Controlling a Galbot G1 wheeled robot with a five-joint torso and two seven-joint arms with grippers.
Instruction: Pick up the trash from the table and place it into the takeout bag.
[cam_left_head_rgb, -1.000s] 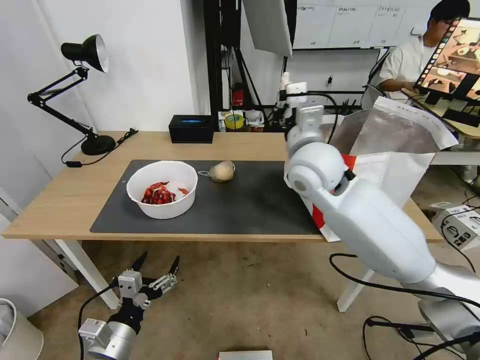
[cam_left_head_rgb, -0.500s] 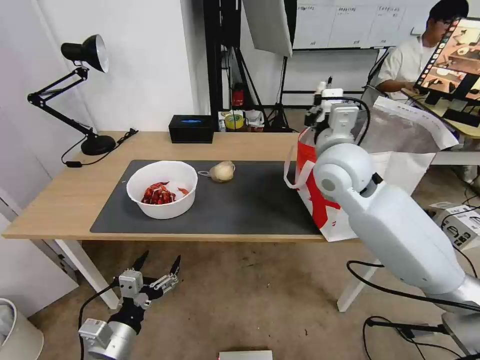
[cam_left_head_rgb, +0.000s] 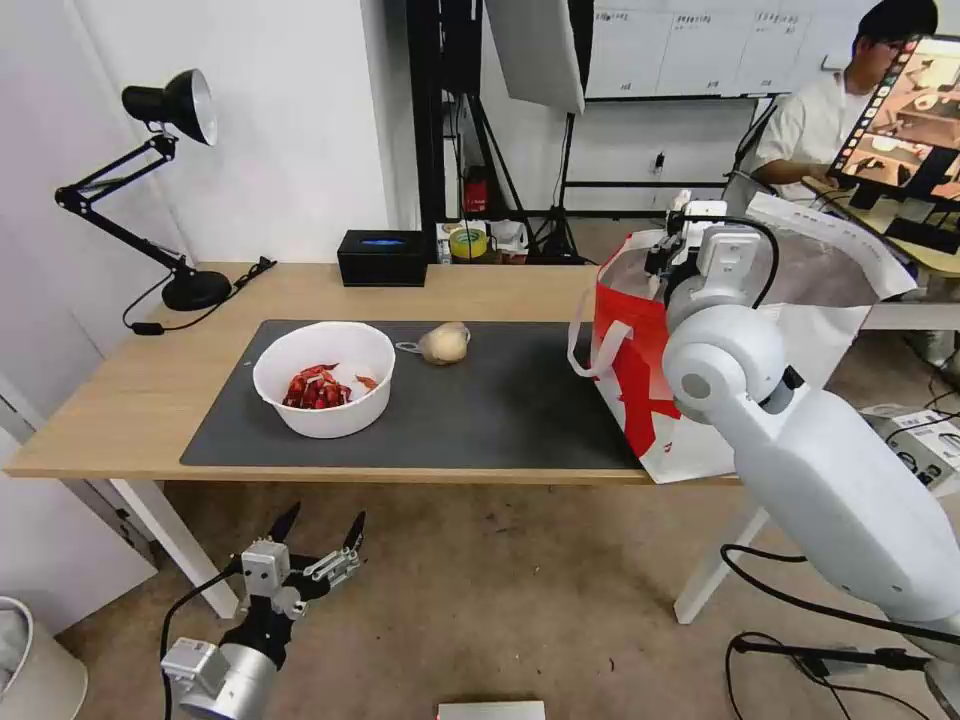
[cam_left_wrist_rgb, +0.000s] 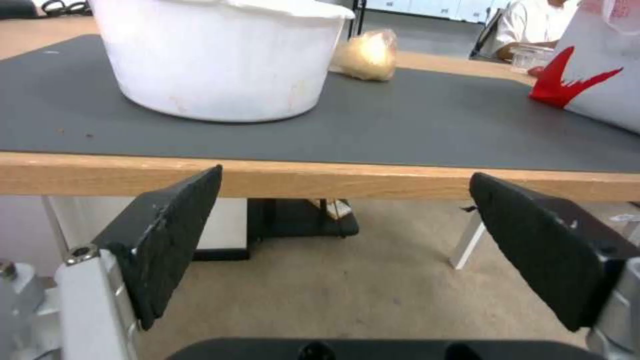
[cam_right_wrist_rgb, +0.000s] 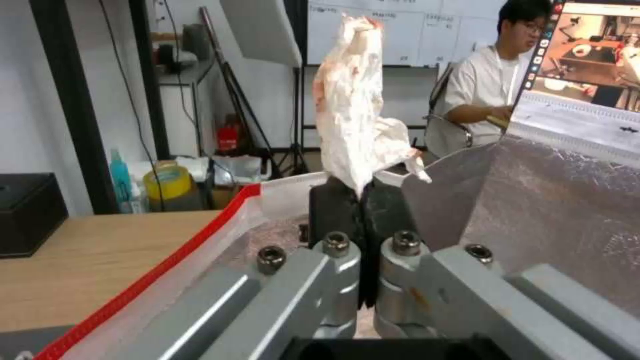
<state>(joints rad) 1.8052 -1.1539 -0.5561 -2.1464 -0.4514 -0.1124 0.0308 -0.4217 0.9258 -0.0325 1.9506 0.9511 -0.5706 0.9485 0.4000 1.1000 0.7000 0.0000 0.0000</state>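
My right gripper (cam_right_wrist_rgb: 362, 187) is shut on a small crumpled white tissue (cam_right_wrist_rgb: 357, 115) with reddish stains and holds it upright over the open, foil-lined mouth of the red-and-white takeout bag (cam_left_head_rgb: 635, 375) (cam_right_wrist_rgb: 560, 210) at the table's right end. On the dark grey mat (cam_left_head_rgb: 500, 405) stand a white round bowl with red scraps (cam_left_head_rgb: 324, 378) (cam_left_wrist_rgb: 220, 55) and, beyond it, a beige wrapped lump (cam_left_head_rgb: 444, 343) (cam_left_wrist_rgb: 365, 54). Below the table's front edge (cam_left_head_rgb: 300, 468), my left gripper (cam_left_head_rgb: 323, 517) (cam_left_wrist_rgb: 345, 176) hangs open with nothing between its fingers.
A black tissue box (cam_left_head_rgb: 382, 257) sits at the table's back edge and a black desk lamp (cam_left_head_rgb: 170, 110) at its back left corner. A person sits at a desk behind the bag. A white bin (cam_left_head_rgb: 30, 660) stands on the floor at lower left.
My right arm has swung to the right, from over the mat's right end to above the bag's mouth. The left gripper has barely moved.
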